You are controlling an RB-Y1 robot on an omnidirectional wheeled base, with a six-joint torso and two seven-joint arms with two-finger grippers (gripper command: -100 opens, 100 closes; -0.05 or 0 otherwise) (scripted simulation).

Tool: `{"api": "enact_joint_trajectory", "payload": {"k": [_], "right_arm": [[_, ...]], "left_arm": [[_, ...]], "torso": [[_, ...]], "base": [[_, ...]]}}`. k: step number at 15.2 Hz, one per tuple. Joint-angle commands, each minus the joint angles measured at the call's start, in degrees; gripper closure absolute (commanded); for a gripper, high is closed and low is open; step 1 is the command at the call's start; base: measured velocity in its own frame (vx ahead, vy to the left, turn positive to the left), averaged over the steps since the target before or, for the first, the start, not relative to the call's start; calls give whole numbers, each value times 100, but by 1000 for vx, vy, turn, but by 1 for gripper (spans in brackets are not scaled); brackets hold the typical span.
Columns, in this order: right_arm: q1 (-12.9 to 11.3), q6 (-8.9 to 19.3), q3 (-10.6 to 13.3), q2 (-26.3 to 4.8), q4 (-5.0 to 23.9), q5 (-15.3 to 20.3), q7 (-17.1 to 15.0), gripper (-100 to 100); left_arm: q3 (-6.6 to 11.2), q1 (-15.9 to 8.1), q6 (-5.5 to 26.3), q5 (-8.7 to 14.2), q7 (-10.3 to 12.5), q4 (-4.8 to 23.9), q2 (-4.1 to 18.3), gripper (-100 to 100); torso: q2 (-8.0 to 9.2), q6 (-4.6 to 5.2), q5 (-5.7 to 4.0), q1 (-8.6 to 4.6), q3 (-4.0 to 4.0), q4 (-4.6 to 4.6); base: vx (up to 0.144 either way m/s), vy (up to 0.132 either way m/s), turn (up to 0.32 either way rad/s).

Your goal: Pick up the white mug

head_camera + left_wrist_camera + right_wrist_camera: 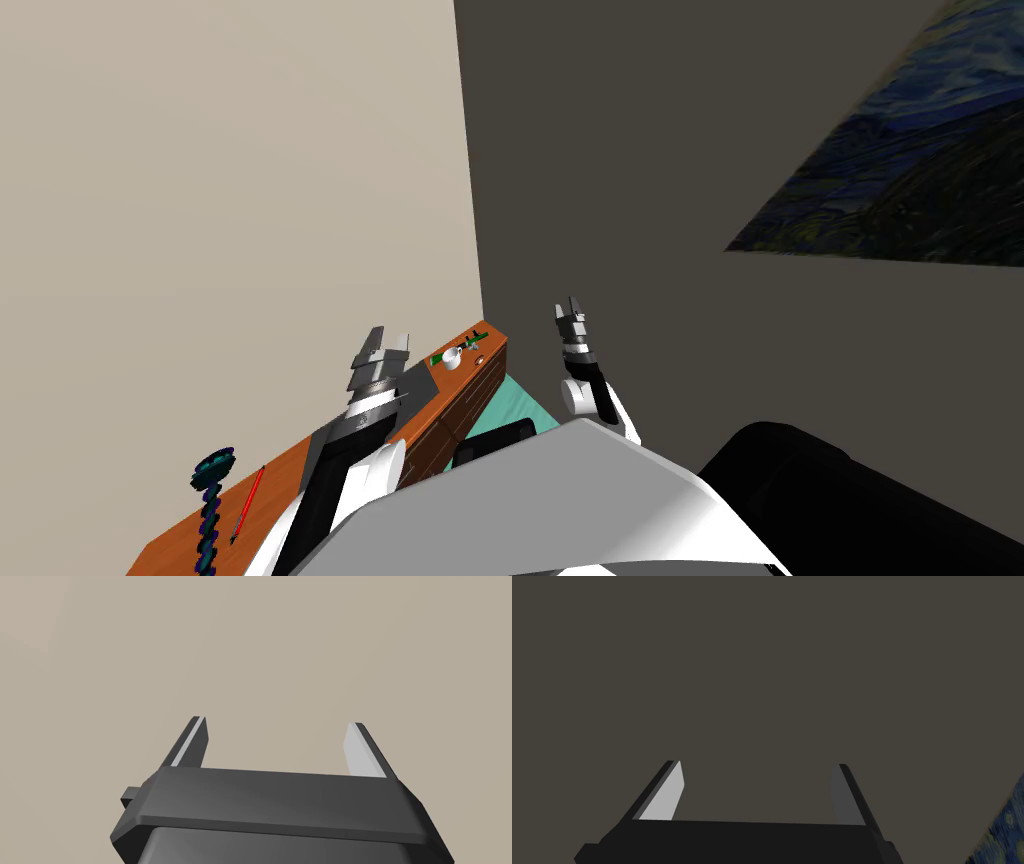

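Head view: squat white mug (pixel 452 358) (rounded) on long brown desk (pixel 278 472)

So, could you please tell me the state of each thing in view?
Mug, upright on the desk, not held.
Pen, lying flat on the desk.
Left gripper, jaws open, empty.
Right gripper, jaws open, empty.
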Motion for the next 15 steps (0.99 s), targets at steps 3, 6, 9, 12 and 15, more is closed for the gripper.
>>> {"api": "enact_joint_trajectory", "payload": {"k": [3, 6, 9, 12, 15], "right_arm": [[-1, 0, 1, 0, 0, 0, 0, 0], [0, 0, 1, 0, 0, 0, 0, 0], [0, 0, 0, 0, 0, 0, 0, 0], [0, 0, 0, 0, 0, 0, 0, 0], [0, 0, 0, 0, 0, 0, 0, 0]], "left_arm": [[10, -133, 322, 200, -111, 321, 459, -100], [19, -243, 590, 366, -203, 588, 725, -100], [29, -381, 924, 573, -317, 919, 1001, -100], [35, -459, 1113, 690, -382, 1108, 1141, -100], [47, -630, 1502, 948, -525, 1523, 1424, -100]], "torso": [[5, 2, -1, -8, 2, 1], [4, 2, -2, -12, 2, 1], [-2, 2, -1, -7, -1, -1], [-6, 2, -1, -4, -3, -2], [-7, 1, 0, -3, -4, -2]], "base": [[-17, -29, -94], [-9, -31, -84], [8, -20, -107], [11, -13, -92], [15, -13, -103]]}}
